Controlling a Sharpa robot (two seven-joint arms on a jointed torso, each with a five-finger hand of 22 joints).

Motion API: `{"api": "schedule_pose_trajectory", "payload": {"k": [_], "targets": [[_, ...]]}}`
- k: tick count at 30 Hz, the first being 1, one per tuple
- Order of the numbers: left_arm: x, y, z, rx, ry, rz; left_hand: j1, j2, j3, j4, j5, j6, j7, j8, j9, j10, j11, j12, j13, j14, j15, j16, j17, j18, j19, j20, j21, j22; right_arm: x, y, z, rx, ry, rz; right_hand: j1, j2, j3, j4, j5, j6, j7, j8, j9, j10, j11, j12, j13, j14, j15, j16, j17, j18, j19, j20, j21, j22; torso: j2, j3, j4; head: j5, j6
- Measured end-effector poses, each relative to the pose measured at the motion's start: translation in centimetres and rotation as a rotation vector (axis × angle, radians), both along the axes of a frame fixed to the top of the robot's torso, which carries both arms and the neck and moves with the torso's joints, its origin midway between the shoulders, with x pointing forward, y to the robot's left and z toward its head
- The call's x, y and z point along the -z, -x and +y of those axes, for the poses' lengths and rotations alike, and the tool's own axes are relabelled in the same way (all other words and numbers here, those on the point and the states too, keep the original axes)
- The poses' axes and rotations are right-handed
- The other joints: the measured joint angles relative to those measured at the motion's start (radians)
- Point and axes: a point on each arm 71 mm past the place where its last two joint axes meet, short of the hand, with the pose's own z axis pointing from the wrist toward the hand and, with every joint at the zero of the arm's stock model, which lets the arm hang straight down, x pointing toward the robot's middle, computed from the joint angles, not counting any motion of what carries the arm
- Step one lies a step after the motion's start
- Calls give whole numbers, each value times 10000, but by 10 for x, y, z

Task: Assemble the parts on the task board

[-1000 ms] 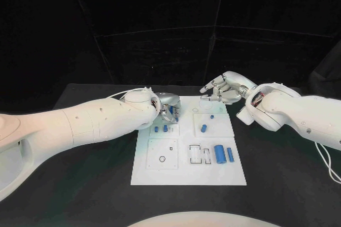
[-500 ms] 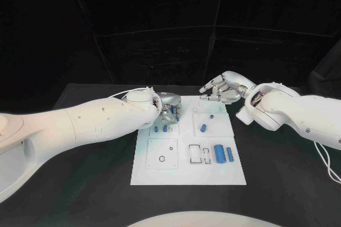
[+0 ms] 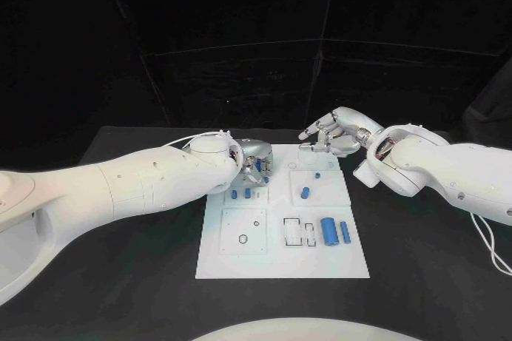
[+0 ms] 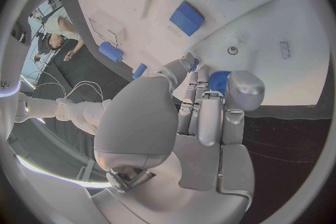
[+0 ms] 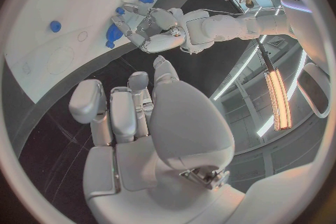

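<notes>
Now, here is how things lie for you.

Board: the white board (image 3: 284,237) lies in the middle of the black counter (image 3: 128,282), its long side running from you toward the far end.

Left hand: your left hand (image 3: 251,163) is down over the far left corner of the board, clearly the nearer hand to the small pieces there.

Piece at the fingers: in the left wrist view a blue piece (image 4: 218,79) sits right at the tips of the fingers (image 4: 210,117), partly hidden behind them; it lies straight ahead of the hand, on the far side of the fingertips.

Long axis: too much of that piece is covered to tell which way it runs.

Left fingers: curled in close together around the blue piece; they look to be pinching it, though the contact itself is hidden.

Nearby pieces: two short blue pegs (image 3: 241,194) lie just on the near side of the left hand, and the blue blocks (image 4: 187,18) are further along the board.

Right hand: your right hand (image 3: 335,140) hangs off the far right corner of the board, well apart from the pieces.

Right fingers: loosely bent and apart, holding nothing.

Larger pieces: a blue cylinder (image 3: 330,231) lies near the right edge, its long axis running near to far.

Judgement: the next move belongs to the left hand.
</notes>
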Motion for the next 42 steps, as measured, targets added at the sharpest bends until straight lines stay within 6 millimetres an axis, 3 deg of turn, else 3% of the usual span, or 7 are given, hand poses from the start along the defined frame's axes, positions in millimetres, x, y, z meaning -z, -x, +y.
{"api": "schedule_pose_trajectory", "payload": {"k": [13, 20, 22, 35, 42], "targets": [[1, 0, -2, 35, -44, 51, -139, 141, 244, -22, 0, 788, -81, 91, 78, 528, -164, 29, -34, 0, -1, 41, -20, 1, 0, 0, 163, 163, 0, 0, 1, -12, -1, 5, 0, 0, 0, 0, 0, 0, 0, 0, 0, 0, 0, 0, -1, 0, 0, 0, -2, 0, 0, 0, 0, 0, 1, -1, 0, -20, -16], [1, -1, -1, 5, -71, 64, 18, 434, 542, -182, -1, 1359, -179, 210, 148, 1122, -353, 99, -18, 1, -184, 82, -19, 1, 84, -84, 330, 333, 0, 0, 1, -15, 1, 10, 41, 41, 0, 0, 0, 0, 0, 0, 0, 0, 0, 0, 18, 0, 0, 0, 3, 0, 0, 0, 0, 0, 1, -1, 0, -23, -29], [1, -1, -1, 4, -59, 54, 36, 508, 622, -262, -9, 1435, -180, 206, 155, 1202, -377, 99, -15, 2, -184, 82, -16, -152, 92, -92, 391, 403, 0, 0, 1, -16, 1, 10, 41, 41, 0, 0, 0, 0, 0, 0, 0, 0, 0, 0, 17, 0, 0, 0, 7, 0, 0, 0, 0, 0, 1, -1, 0, -26, -30], [2, 4, 12, -87, 355, -166, 147, 618, 884, -525, -20, 1451, -166, 86, 118, 1308, -338, -97, -74, 2, -183, 126, 49, -153, 127, -127, 645, 670, 0, 0, 0, 8, 10, 11, 40, 40, 0, 0, 0, 0, 0, -1, 0, 0, 0, 0, 16, 0, 0, 0, 5, 1, 0, 0, 0, 0, -11, -9, 13, -50, -1], [-17, 7, 23, -131, 1144, -396, 95, 566, 938, -579, -20, 1451, -166, 26, 108, 1343, -303, -171, -74, 2, -183, 126, 49, -152, 127, -127, 646, 715, 0, -1, -2, 42, 21, 9, 41, 41, 0, 0, 0, 0, 0, -1, 0, 0, 0, 0, 15, 0, 0, 0, 4, 0, 0, 0, 0, 0, -19, -8, 27, -29, 32]]}}
